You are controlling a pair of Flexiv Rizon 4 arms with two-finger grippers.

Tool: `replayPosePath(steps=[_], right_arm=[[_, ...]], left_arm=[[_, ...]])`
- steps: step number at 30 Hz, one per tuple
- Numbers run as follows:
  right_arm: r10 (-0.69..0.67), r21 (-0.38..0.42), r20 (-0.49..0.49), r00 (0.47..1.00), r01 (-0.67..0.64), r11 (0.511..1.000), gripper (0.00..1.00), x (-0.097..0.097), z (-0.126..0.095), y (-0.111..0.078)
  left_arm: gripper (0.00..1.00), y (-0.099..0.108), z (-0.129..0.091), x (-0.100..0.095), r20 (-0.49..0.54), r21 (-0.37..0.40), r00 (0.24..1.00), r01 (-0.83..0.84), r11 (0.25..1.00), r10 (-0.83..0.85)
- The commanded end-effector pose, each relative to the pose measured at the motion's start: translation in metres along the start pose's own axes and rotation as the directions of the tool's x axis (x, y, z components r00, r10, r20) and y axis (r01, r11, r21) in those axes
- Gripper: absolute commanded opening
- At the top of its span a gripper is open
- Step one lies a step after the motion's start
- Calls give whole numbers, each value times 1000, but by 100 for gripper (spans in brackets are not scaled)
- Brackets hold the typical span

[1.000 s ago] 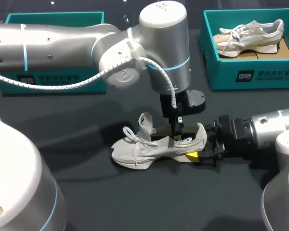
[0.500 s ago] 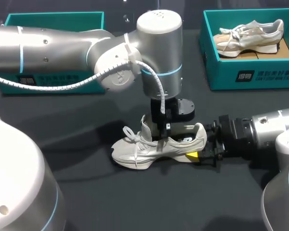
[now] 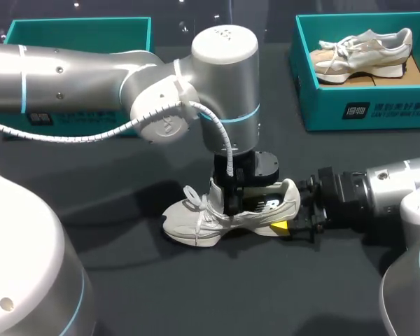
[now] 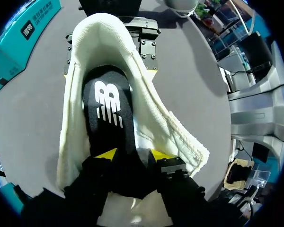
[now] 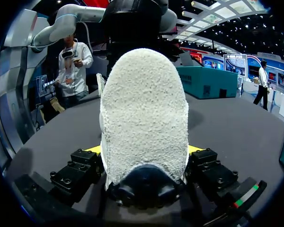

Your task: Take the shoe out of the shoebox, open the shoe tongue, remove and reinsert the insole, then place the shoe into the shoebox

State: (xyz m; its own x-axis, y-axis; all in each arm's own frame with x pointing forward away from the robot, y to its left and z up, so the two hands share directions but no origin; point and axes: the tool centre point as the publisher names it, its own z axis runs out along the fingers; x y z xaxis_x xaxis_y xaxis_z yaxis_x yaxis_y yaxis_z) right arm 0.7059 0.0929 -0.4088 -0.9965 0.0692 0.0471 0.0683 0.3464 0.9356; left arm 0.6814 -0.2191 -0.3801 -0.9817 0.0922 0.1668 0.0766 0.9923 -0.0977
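Teal cardboard frames the scene: one shoebox [image 3: 77,28] stands at the desk's [image 3: 161,294] far left corner. From that side the left arm [image 3: 91,77] reaches to the middle and drops straight down into the mouth of a pale mesh shoe [image 3: 196,220], which lies on its sole on the desk, outside either box, toe to the left. The left wrist view shows the left jaws set narrow, with yellow fingertips [image 4: 106,153] on either side of the black insole [image 4: 109,109] inside the shoe, apparently pinching it near its middle. The insole looks thin, light and floppy. It would probably bend rather than slide, so a grip near its edge with a slow pull along the shoe seems wise. The shoe itself looks light. Its soft upper and loose tongue would likely crumple under pressure, while the sole and padded heel [image 5: 144,113] look firm enough to grip. That is where the right arm [image 3: 385,199] has it, coming in low from the right with the right jaws closed on the heel from both sides to brace it. Far right, a second teal shoebox [image 3: 364,108] holds a matching shoe [image 3: 364,52].
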Motion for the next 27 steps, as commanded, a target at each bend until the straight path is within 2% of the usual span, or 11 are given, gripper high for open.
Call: replayPosePath(steps=[1, 6, 11, 14, 17, 19, 27], right_arm=[[0, 1, 1, 1000, 0, 1000, 0, 1, 1, 0], [0, 1, 1, 1000, 0, 1000, 0, 1, 1, 0], [0, 1, 1, 1000, 0, 1000, 0, 1, 1, 0], [0, 1, 1, 1000, 0, 1000, 0, 1, 1, 0], [0, 1, 1, 1000, 0, 1000, 0, 1, 1, 0], [0, 1, 1, 1000, 0, 1000, 0, 1, 1, 0], [0, 1, 1, 1000, 0, 1000, 0, 1, 1, 0]], left_arm=[[45, -9, 13, 5, 55, -20, 998, -8, 1000, 9], [48, -10, 30, -4, 172, -48, 985, -10, 999, 18], [45, -9, 38, -22, 253, -64, 967, 21, 998, -4], [35, -6, 37, -33, 271, -64, 962, 54, 996, -35], [17, -3, 35, -43, 276, -59, 959, 82, 995, -63], [0, 0, 33, -47, 279, -52, 957, 96, 994, -78], [0, 10, 19, -51, 250, 8, 959, 137, 991, -134]])
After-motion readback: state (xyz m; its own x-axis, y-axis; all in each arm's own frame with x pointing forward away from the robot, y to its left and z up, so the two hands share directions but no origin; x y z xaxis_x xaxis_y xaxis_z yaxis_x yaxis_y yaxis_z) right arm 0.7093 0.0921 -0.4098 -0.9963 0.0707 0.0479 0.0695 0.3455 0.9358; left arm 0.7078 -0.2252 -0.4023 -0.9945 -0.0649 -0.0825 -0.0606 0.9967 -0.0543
